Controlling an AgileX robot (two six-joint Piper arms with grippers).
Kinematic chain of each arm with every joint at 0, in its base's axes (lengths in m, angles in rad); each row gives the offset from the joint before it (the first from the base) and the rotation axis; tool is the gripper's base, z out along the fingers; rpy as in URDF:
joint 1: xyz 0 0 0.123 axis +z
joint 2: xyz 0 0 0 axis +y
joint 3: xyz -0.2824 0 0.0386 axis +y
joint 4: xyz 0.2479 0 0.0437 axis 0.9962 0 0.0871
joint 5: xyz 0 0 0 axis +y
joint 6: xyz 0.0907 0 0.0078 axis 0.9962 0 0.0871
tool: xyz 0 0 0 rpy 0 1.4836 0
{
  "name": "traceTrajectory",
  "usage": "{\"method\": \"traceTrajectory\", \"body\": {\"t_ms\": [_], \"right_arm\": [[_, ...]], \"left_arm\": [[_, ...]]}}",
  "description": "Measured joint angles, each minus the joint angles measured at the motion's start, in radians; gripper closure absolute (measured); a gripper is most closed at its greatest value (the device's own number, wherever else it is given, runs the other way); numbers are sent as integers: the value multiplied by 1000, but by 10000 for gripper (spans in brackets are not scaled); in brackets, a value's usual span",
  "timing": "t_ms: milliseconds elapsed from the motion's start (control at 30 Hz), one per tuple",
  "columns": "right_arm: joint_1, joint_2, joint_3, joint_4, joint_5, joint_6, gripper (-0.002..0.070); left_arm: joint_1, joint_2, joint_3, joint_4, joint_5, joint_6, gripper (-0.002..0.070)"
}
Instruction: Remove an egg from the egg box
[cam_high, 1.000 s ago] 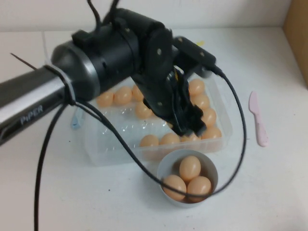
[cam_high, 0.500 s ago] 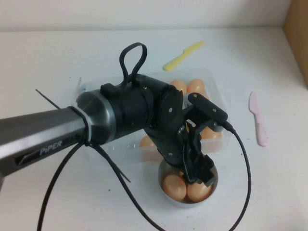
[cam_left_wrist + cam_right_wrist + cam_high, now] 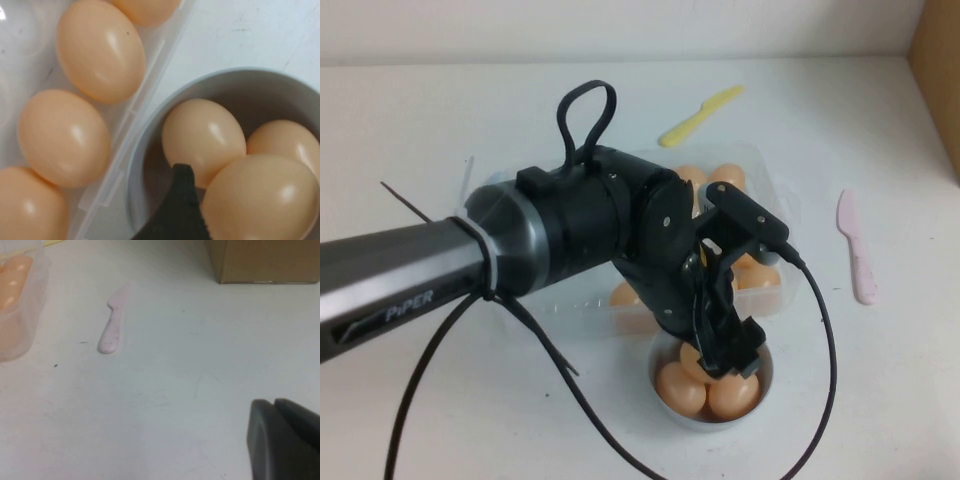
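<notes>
The clear plastic egg box (image 3: 772, 192) holds several peach eggs (image 3: 100, 50), mostly hidden under my left arm in the high view. My left gripper (image 3: 730, 352) hangs low over the small grey-blue bowl (image 3: 766, 372) in front of the box. In the left wrist view one egg (image 3: 262, 200) sits very close to the camera, on top of two other eggs (image 3: 202, 137) in the bowl, with the gripper's black tip right beside it. My right gripper (image 3: 274, 405) is shut and empty, low over bare table, away from the box.
A pink plastic knife (image 3: 855, 250) lies right of the box, and a yellow one (image 3: 700, 115) lies behind it. A cardboard box (image 3: 942, 70) stands at the far right edge. The left arm's cable (image 3: 820, 330) loops around the bowl.
The left gripper came from over the box's front right corner to over the bowl. In the last half second it barely shifted.
</notes>
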Motion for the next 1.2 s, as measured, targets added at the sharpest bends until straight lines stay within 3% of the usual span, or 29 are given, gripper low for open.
{"method": "traceTrajectory", "body": {"t_ms": [167,233,300,400,467,533,967,1200], "right_arm": [[0,0,0,0,0,0,694],[0,0,0,0,0,0,694],[0,0,0,0,0,0,694],[0,0,0,0,0,0,694],[0,0,0,0,0,0,694],[0,0,0,0,0,0,694],[0,0,0,0,0,0,694],[0,0,0,0,0,0,694]], "left_arm": [[0,-68,0,46,0,-5,125],[0,-110,7,71,-3,-16,174],[0,-158,35,84,-27,-22,284],[0,-251,123,90,-113,-24,507],[0,-322,214,90,-187,-24,598],[0,-406,314,82,-277,-25,643],[0,-918,701,65,-510,-146,675],[0,-1103,798,64,-502,-150,675]]}}
